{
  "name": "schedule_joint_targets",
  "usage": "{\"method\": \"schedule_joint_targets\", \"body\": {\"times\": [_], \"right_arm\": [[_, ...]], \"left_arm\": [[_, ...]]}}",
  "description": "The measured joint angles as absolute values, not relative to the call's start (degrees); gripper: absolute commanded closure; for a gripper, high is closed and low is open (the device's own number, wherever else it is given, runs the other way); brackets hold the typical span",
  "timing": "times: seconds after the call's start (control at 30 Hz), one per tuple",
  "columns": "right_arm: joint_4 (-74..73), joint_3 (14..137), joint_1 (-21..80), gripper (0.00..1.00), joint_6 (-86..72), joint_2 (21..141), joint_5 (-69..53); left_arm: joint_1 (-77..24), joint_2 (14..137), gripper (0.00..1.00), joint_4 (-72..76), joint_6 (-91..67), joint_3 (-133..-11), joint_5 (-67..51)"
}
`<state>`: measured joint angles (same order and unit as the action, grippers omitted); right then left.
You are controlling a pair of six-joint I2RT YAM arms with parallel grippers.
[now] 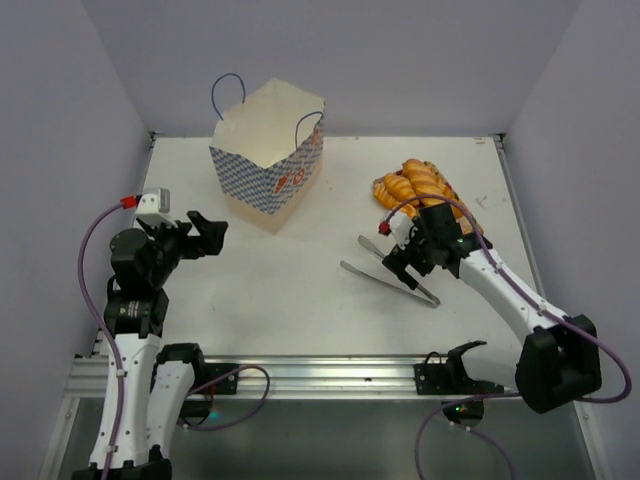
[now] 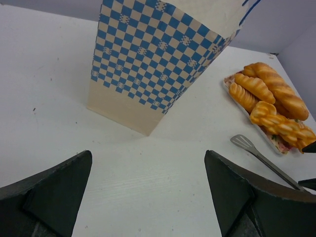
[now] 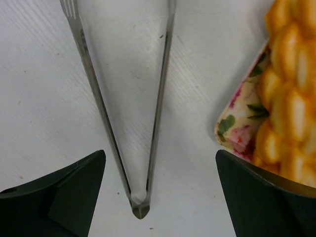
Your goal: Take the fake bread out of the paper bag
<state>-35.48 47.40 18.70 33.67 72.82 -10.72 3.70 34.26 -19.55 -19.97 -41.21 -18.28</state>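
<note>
Cream-tan paper over blue-and-white check: found the paper bag (image 1: 268,170) upright and open-mouthed at the far side of the table (image 1: 300,300), left of centre, with nothing visible inside from above, though could not see its floor. Found the fake bread (image 1: 420,185) heaped on the floral tray (image 3: 234,123) at the far right, well apart from the bag, so judged the task not yet done. Judged the likeliest slip to lie on the right, given the metal tongs (image 3: 139,207) lying splayed directly beneath the right gripper (image 3: 160,155) and the tray rim just beside: feared skidding the tongs into the tray through a careless descent or sweep, and so rolling a loaf off the heap. Feared also tipping or sliding so light a bag by reaching into it unbraced. Saw the right claw spread wide, gripping and touching nothing, poised above the tongs' hinge end. Saw the left gripper (image 2: 148,154) likewise gaping and empty at the near left, aimed at the bag but apart from it.
</note>
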Motion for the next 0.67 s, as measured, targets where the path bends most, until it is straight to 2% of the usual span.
{"method": "schedule_joint_targets", "body": {"times": [0.17,0.37,0.67], "right_arm": [[-34.11,47.77,18.74,0.01,28.97,63.92,-4.62],[-31.00,48.93,18.72,0.01,19.20,59.00,3.81],[-28.25,49.50,18.72,0.01,15.51,53.78,5.21]], "left_arm": [[3.70,33.08,0.00,-20.75,-19.97,-40.99,-20.08],[3.70,34.33,0.00,-20.80,-19.97,-38.65,-20.67],[3.70,36.05,0.00,-21.47,-19.64,-37.60,-20.14]]}}
